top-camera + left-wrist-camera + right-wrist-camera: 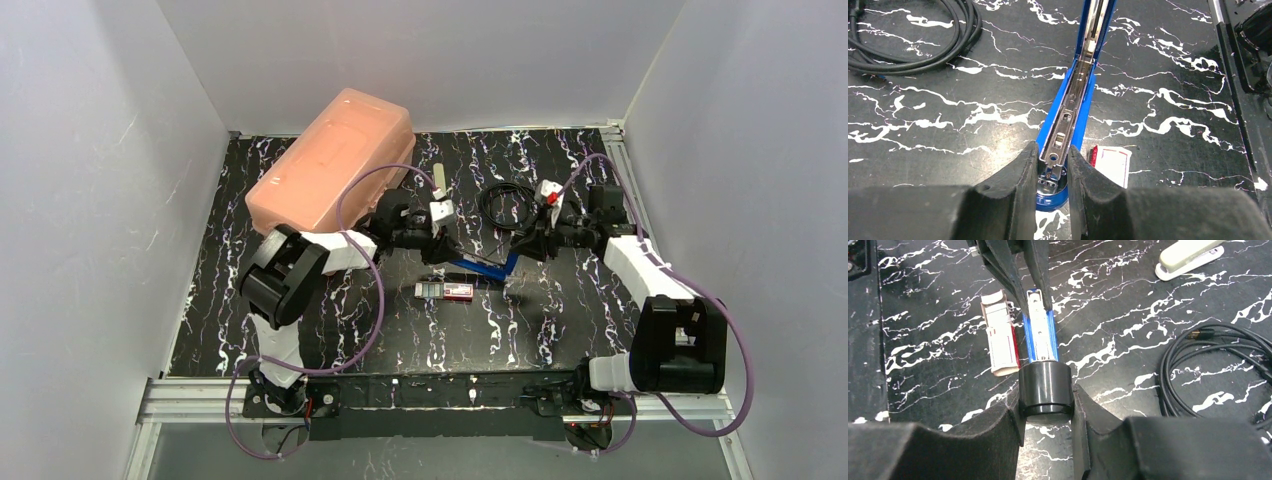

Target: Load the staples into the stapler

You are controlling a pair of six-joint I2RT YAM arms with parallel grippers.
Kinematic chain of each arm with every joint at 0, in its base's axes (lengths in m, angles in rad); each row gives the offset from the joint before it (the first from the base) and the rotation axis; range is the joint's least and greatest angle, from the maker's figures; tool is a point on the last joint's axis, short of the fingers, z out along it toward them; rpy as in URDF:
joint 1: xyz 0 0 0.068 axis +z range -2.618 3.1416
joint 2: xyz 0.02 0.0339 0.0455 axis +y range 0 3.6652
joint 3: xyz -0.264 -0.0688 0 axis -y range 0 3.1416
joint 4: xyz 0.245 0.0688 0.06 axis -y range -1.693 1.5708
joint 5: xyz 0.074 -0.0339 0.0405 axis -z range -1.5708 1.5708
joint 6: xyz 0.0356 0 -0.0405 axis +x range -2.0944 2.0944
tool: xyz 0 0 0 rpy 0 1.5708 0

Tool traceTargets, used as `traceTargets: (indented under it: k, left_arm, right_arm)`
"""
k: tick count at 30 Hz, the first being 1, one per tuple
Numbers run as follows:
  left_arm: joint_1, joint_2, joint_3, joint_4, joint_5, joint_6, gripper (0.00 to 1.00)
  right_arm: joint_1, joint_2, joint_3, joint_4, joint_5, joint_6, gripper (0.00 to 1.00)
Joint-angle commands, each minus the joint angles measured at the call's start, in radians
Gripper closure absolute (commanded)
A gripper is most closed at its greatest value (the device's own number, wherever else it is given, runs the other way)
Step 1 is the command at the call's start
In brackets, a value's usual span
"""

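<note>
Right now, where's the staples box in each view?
Top external: staples box mid-table, just below blue stapler.
Left wrist: staples box lower right of centre, right of stapler.
Right wrist: staples box upper left, left of stapler.
Shared landmark: the blue stapler.

A black table veined with white carries a big salmon-pink case at its back left, a cream stapler and a coiled black cable beside it. At the middle lies a box of staples with its grey tray slid out, and just behind it a blue stapler, opened.
</note>
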Motion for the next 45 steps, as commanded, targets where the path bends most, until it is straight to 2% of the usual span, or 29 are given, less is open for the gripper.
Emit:
traceTargets:
  k: [1,10,20,29,34,45]
  left_arm:
    - [0.013,-0.010,-0.056,0.027,-0.096,0.000,1.00]
    - [-0.012,-0.029,-0.086,0.040,-0.171,0.023,1.00]
    - [-0.080,-0.060,-0.152,0.024,-0.315,0.082,1.00]
    - [-0.097,-0.039,-0.110,-0.047,-0.356,0.105,1.00]
    - [-0.102,-0.025,-0.095,-0.066,-0.348,0.110,1.00]
    - [-0.110,0.000,-0.079,-0.076,-0.333,0.118,1.00]
  right_arm:
    - [-0.080,-0.053,-0.023,0.095,0.077,-0.091,0.99]
    - [-0.140,-0.063,-0.058,0.055,0.093,-0.206,0.99]
    - [-0.185,-0.069,-0.088,0.004,0.152,-0.324,0.99]
    - [-0.243,-0.020,-0.080,-0.087,0.168,-0.441,0.98]
    - [-0.262,0.025,-0.059,-0.146,0.187,-0.498,0.93]
    - [-0.296,0.095,-0.044,-0.163,0.243,-0.529,0.80]
